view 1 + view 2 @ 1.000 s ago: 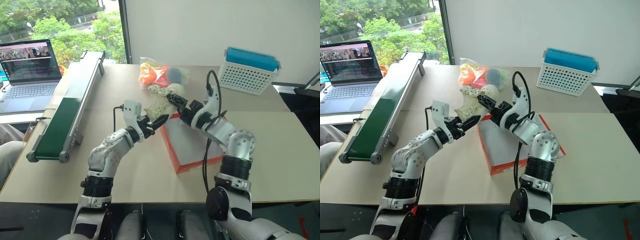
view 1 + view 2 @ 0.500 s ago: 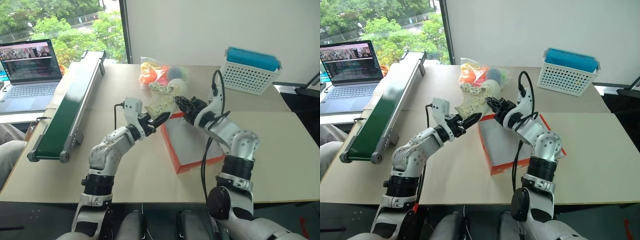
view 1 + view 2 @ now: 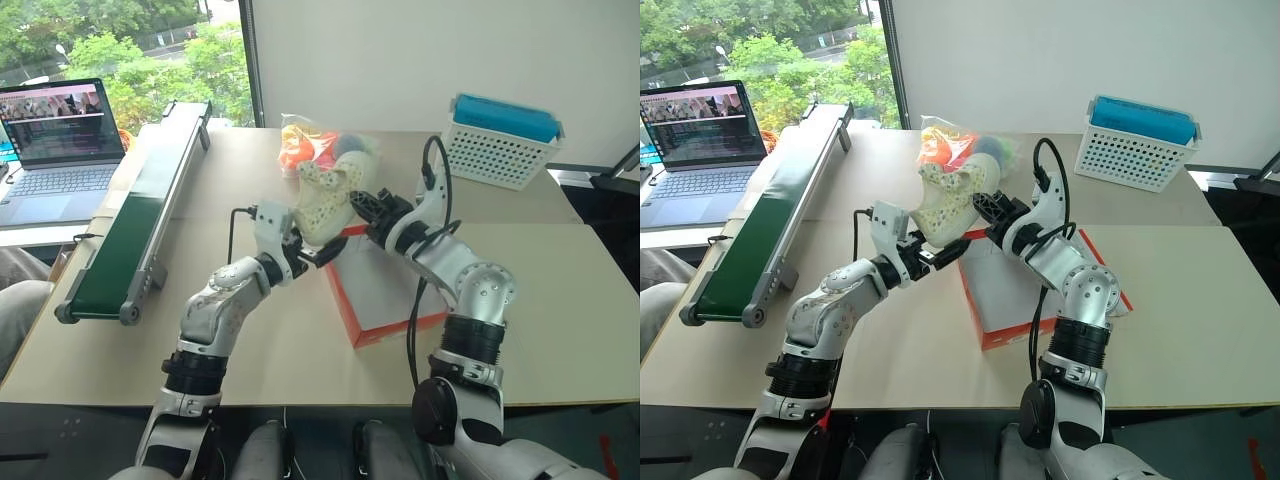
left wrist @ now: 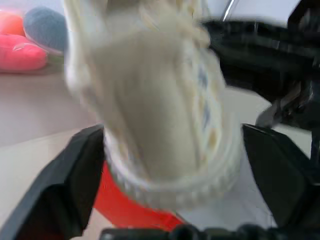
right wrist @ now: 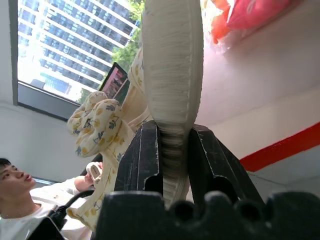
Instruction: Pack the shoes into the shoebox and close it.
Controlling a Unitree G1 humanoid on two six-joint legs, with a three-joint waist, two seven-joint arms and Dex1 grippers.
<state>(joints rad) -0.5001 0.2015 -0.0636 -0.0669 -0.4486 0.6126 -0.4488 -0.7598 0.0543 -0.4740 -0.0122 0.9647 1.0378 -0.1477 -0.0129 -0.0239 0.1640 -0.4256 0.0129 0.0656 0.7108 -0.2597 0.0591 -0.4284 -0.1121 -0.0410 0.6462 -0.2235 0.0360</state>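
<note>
Since the earlier frames, the left gripper [image 3: 322,254] is standing with its fingers spread wider, and the shoe [image 3: 322,203] is sitting more upright between the two arms than a second ago, when it was lying lower and tilted. Over the same second the right gripper [image 3: 360,207] has gone from wide open to clamped on the shoe.

In the right wrist view, both black fingers [image 5: 141,156] are pinching the cream sole edge of the shoe, which is rising straight up between them. In the left wrist view, the left fingers [image 4: 75,180] are standing apart on either side of the shoe's heel end; whether they are touching it cannot be told.

The shoe is hanging in the air above the far left corner of the shoebox [image 3: 385,290], which is lying on the table [image 3: 560,330] with its white inside facing up. A bag of coloured balls [image 3: 305,145] is lying just behind the shoe. A white basket with a blue top [image 3: 497,140] is standing at the far right, and a conveyor [image 3: 140,210] and a laptop [image 3: 55,140] are at the left.
</note>
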